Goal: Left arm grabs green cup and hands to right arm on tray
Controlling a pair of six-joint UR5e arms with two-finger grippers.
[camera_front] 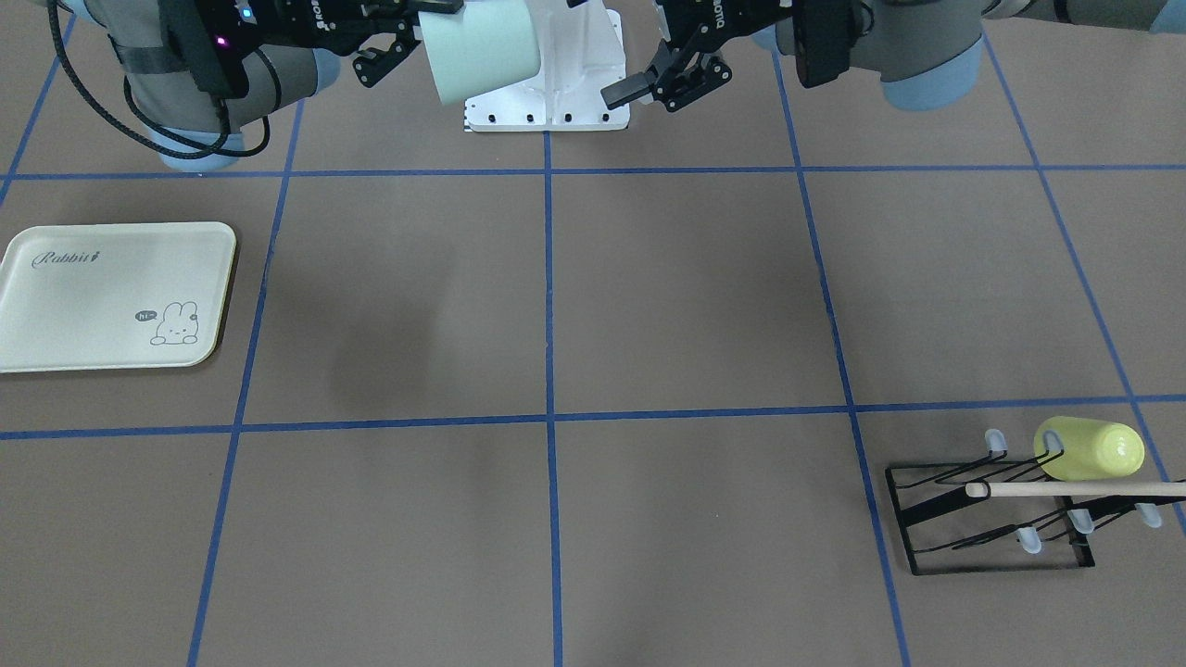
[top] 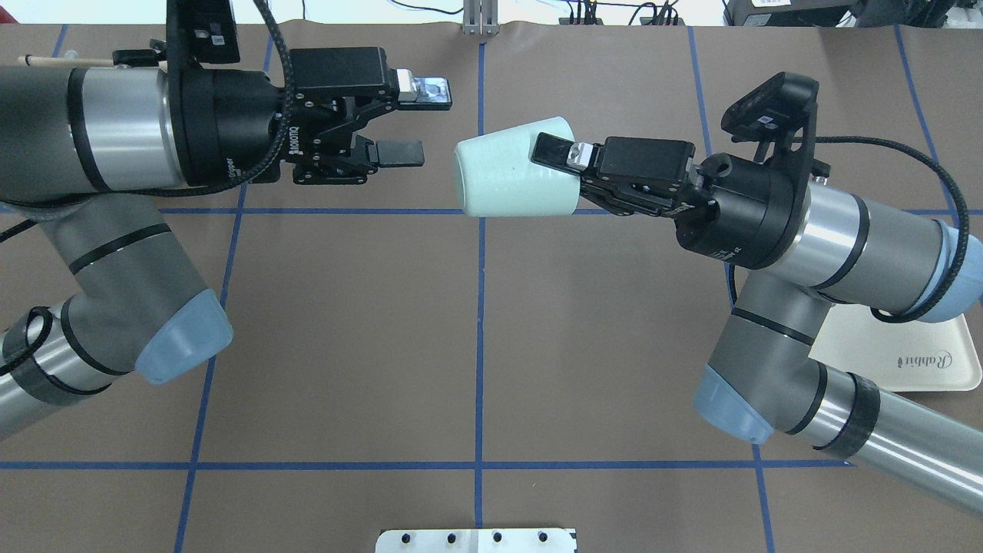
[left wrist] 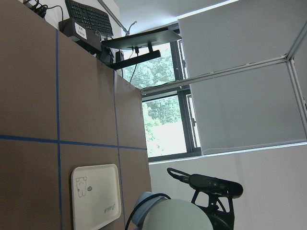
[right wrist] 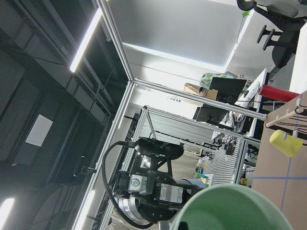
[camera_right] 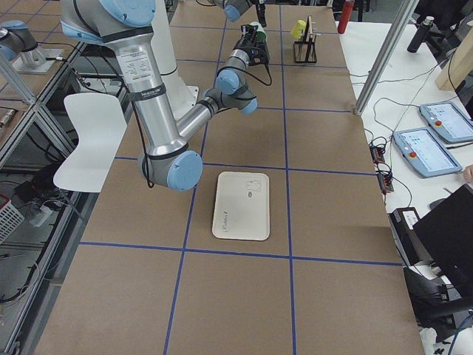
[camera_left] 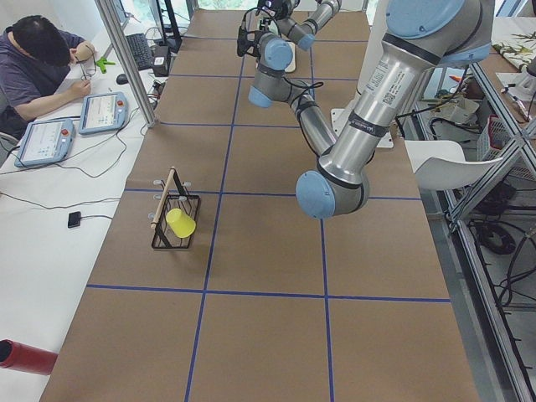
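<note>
The pale mint-green cup point(top: 507, 178) lies sideways in mid-air over the table's middle, held at one end by my right gripper point(top: 550, 164), which is shut on it. One finger lies on the cup's outside; the other is hidden. In the front view the cup point(camera_front: 477, 51) is at the top centre. My left gripper point(top: 415, 121) is open and empty, a short gap to the left of the cup and facing it; it also shows in the front view point(camera_front: 649, 81). The cream Rabbit tray point(camera_front: 111, 296) lies flat on the table, partly under my right arm in the overhead view point(top: 914, 357).
A black wire rack point(camera_front: 991, 514) with a wooden bar holds a brighter yellow-green cup point(camera_front: 1093, 449) at the table's far left corner. The white robot base plate point(camera_front: 556, 102) sits between the arms. Operators' desks with tablets line the far side.
</note>
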